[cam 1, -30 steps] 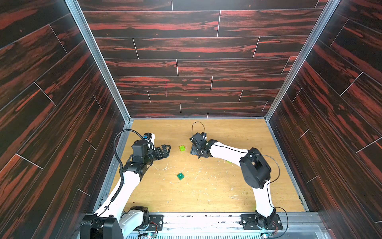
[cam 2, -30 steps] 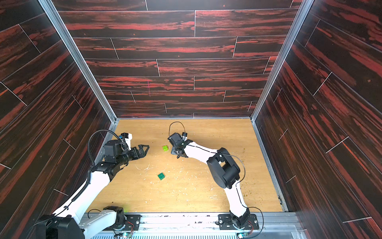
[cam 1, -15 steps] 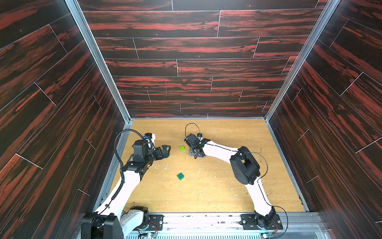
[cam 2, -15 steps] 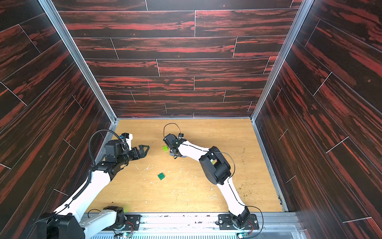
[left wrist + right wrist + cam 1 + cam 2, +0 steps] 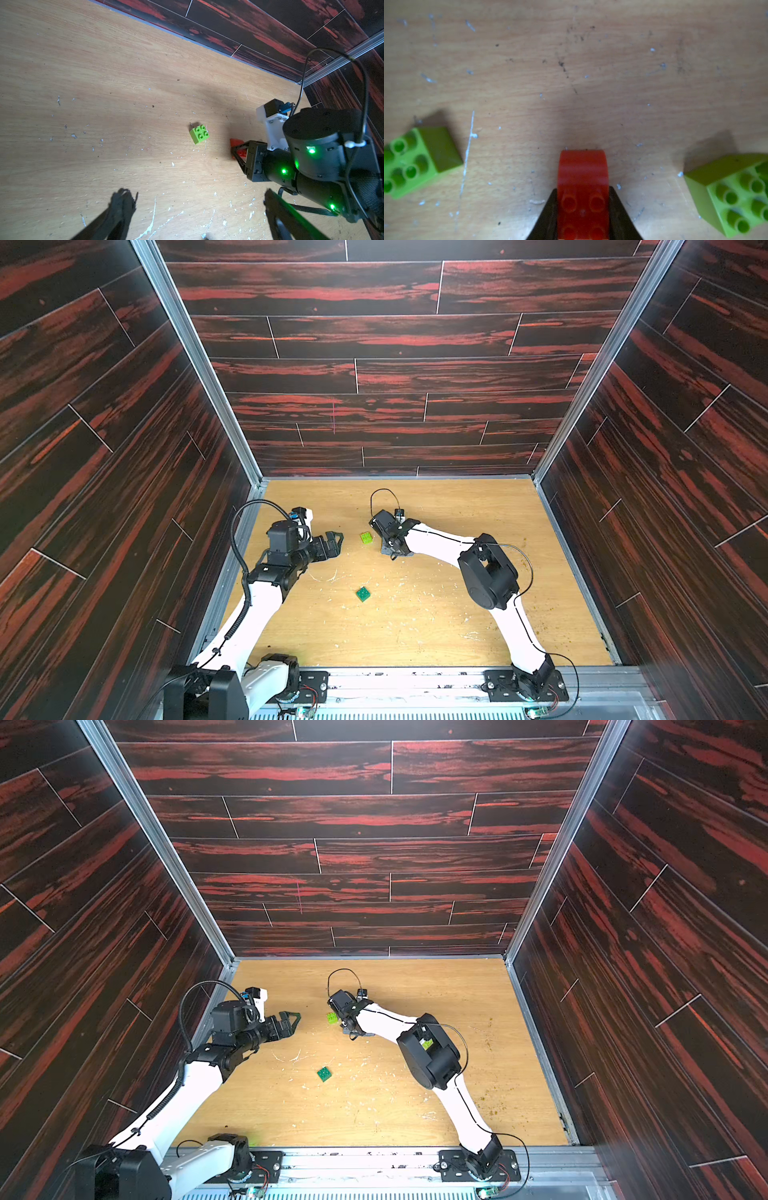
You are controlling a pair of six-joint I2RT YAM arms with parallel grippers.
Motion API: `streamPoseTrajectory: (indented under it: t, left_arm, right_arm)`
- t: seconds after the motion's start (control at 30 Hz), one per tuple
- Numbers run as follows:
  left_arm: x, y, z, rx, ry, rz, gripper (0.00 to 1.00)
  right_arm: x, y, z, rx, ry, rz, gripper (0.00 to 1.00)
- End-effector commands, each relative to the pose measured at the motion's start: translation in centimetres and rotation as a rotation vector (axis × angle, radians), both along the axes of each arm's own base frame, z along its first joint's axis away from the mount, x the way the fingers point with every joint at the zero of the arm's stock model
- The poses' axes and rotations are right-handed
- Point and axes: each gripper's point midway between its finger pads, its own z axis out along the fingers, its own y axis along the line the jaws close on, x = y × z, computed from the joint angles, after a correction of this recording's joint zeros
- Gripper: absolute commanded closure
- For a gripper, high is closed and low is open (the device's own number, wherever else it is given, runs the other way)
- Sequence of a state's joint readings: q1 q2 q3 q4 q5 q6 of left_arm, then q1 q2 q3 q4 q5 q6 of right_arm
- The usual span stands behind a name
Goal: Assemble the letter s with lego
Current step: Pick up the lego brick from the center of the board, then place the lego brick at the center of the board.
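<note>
The step in hand is the pick-up of the first brick. The right arm reaches toward the middle of the desk, and its jaws are closed on the red brick, one jaw on each long side. The brick sits low at the desk, and I cannot tell whether it is lifted or touches the wood. The left arm hovers at the left side, its jaws wide open and holding nothing.

The letter s does not exist yet: no two bricks are joined. In my judgement, the next move calls for lifting the red brick and carrying it over a lime neighbour. It must be offset by half a brick so that the step of the figure begins, then pressed straight down on the studs. The free left jaws could steady the lower brick, because it is light and may slide.

The count of the lego that I can see:
- Red: one, in the right jaws.
- Lime green: two in the right wrist view, one on each side of the red brick, both near it but not touching. In the top left view only one shows.
- Dark green: one, alone, well apart from the others and nearer the robot's base.
</note>
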State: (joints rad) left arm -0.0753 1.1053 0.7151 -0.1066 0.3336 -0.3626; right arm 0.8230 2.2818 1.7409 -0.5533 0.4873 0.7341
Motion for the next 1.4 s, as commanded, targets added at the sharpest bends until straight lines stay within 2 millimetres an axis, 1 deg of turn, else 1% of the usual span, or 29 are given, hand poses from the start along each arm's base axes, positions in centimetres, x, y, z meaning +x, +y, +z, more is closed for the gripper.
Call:
streamPoseTrajectory:
  t: [0.0,0.07,0.1,0.17,0.2,0.27,0.33,0.4,0.47,0.6,0.67,0.7,0.9,1.1,1.27,1.37]
  left_arm:
    - [0.0,0.3,0.8,0.022,-0.006,0.003,0.0]
    - [-0.1,0.5,0.8,0.03,-0.005,0.012,0.0]
    - [-0.2,0.6,0.8,0.032,-0.006,0.017,0.0]
    - [-0.2,0.5,0.9,0.02,-0.012,0.022,0.0]
    - [-0.2,0.4,0.9,0.009,-0.016,0.021,0.0]
    - [-0.1,0.2,1.0,-0.008,-0.021,0.017,0.0]
    - [0.0,0.1,0.9,-0.014,-0.019,0.011,0.0]
    - [-0.1,-0.1,0.9,-0.017,-0.011,0.002,0.0]
    - [-0.1,-0.3,1.0,-0.024,-0.011,-0.011,0.0]
    - [-0.1,-0.4,1.2,-0.033,-0.005,-0.015,0.0]
    - [-0.1,-0.5,1.2,-0.037,-0.004,-0.015,0.0]
    - [-0.1,-0.5,1.2,-0.037,-0.002,-0.014,0.0]
    - [-0.3,-0.4,0.9,-0.037,0.012,-0.01,0.0]
    - [-0.2,-0.6,0.0,-0.037,0.045,-0.017,0.0]
    - [0.0,-0.8,-0.7,-0.041,0.069,-0.02,0.0]
    - [0.1,-1.0,-1.2,-0.04,0.091,-0.021,0.0]
  right_arm:
    - [-1.2,1.1,2.1,-0.01,-0.036,0.268,0.91]
    - [-2.4,1.2,3.5,-0.011,-0.101,0.464,0.91]
    - [-3.2,1.1,4.2,-0.021,-0.132,0.579,0.93]
    - [-4.6,0.5,5.0,-0.059,-0.183,0.762,0.95]
    - [-5.3,0.2,5.2,-0.076,-0.196,0.851,0.97]
    - [-6.7,-0.2,5.0,-0.083,-0.187,0.993,0.98]
    - [-8.1,-0.5,4.9,-0.056,-0.177,1.119,1.0]
    - [-9.8,-0.4,5.0,0.004,-0.17,1.247,1.0]
    - [-10.3,-0.5,5.1,0.04,-0.177,1.317,1.0]
    - [-10.6,-0.9,4.2,0.061,-0.13,1.422,1.0]
    - [-10.5,-0.8,3.8,0.099,-0.091,1.451,1.0]
    - [-10.5,-0.6,3.9,0.144,-0.074,1.466,1.0]
    - [-10.2,0.0,2.3,0.165,-0.026,1.531,1.0]
    - [-9.4,-0.4,0.3,0.127,0.024,1.549,1.0]
    - [-9.1,-0.8,-0.8,0.092,0.037,1.548,1.0]
    - [-9.1,-0.9,-1.3,0.085,0.053,1.55,0.94]
